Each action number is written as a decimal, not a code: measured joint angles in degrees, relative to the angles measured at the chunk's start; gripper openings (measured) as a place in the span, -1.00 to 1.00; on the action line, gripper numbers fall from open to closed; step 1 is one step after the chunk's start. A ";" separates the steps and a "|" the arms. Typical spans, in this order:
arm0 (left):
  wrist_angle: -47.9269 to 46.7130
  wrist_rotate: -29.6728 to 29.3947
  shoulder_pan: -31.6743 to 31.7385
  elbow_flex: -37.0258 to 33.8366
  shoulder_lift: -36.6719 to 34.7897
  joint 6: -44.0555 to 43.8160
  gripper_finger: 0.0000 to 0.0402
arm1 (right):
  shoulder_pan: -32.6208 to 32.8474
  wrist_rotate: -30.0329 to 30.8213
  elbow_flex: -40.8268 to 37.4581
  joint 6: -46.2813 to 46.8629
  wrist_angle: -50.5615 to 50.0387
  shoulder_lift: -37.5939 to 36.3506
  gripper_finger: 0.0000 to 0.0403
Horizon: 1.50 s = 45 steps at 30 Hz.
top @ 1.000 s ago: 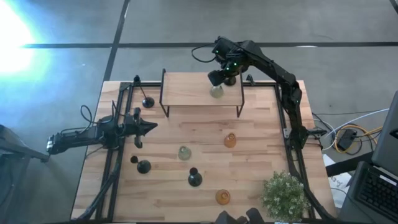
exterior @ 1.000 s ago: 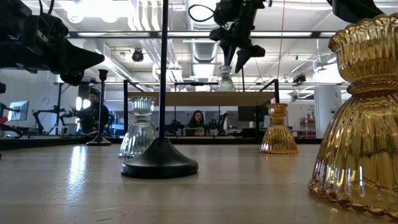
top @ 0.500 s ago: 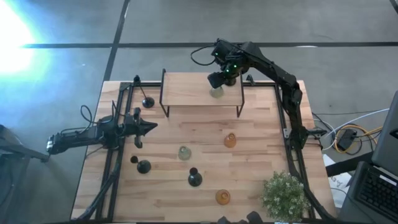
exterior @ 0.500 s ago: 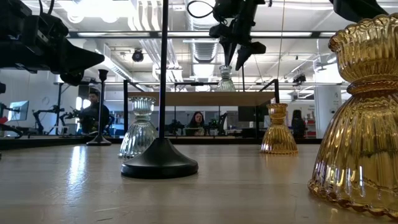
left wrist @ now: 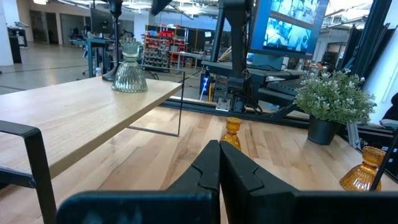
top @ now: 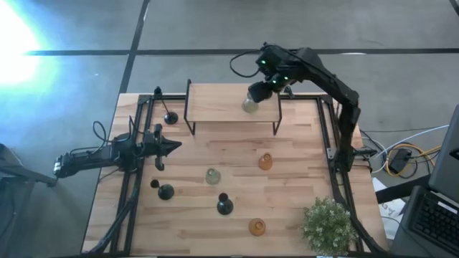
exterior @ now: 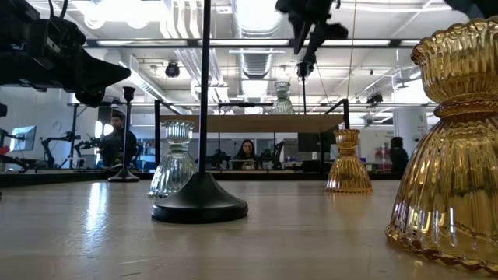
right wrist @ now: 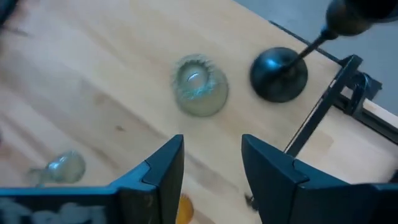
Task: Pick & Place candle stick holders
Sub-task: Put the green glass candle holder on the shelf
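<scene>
A pale-green glass candle stick holder (top: 249, 105) stands by its base on the raised wooden shelf (top: 222, 104), also in the low view (exterior: 282, 97) and the right wrist view (right wrist: 199, 84). My right gripper (top: 264, 89) hangs open above it and a little to its right, pointing steeply down, with nothing between its fingers (right wrist: 165, 168). A black holder (right wrist: 278, 74) stands on the shelf's right end. On the table stand another pale-green holder (top: 212, 175), two amber ones (top: 265, 162) (top: 257, 227) and black ones (top: 166, 191) (top: 224, 206) (top: 171, 118). My left gripper (top: 174, 147) waits shut at the left.
A potted plant (top: 328, 223) stands at the near right corner. The shelf rests on thin black legs (top: 277, 118). Black rails (top: 333, 165) run along both table sides. People sit in the room beyond the table (exterior: 247, 149).
My right gripper has risen and gone toward the table's right edge, away from the pale-green holder, which stays standing on the shelf.
</scene>
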 joint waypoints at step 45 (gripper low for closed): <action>1.65 -3.08 0.04 0.00 0.26 -16.91 -0.97 | 27.42 1.74 -59.87 -1.03 28.32 -60.30 -0.96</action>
